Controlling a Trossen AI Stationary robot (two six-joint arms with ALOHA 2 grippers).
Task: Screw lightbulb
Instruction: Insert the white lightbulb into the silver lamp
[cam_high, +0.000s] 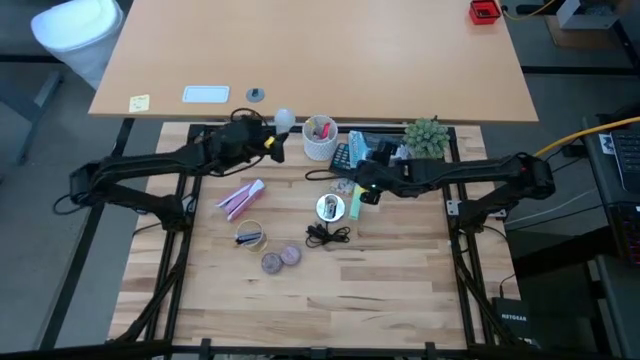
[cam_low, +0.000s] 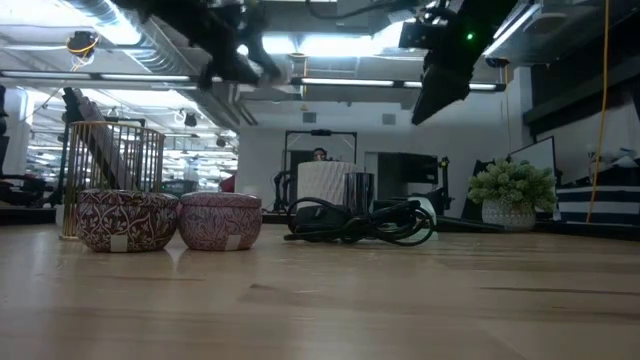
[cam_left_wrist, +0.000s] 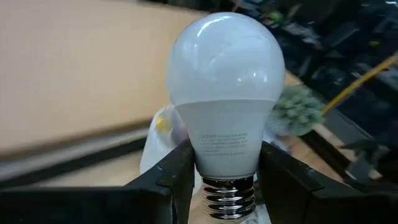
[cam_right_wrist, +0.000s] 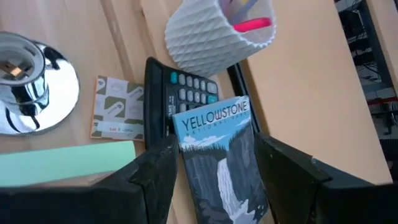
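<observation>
The white lightbulb with a silvery screw base sits between my left gripper's fingers. In the high view the lightbulb is at the table's far edge, left of the white patterned cup of pens, and my left gripper is shut on it. A chrome lamp socket stands on the table, and it also shows in the right wrist view. My right gripper is open and empty just right of the socket, above a Yellowstone booklet. My left gripper pinches the bulb's white neck, just above the screw base, between its two fingers. The dome points away from the wrist and the screw base points back toward it. The bulb is lifted clear of the table.
A calculator, a small card and a green pad lie near the socket. A black cord, two purple discs, a pink object and a small plant are on the table.
</observation>
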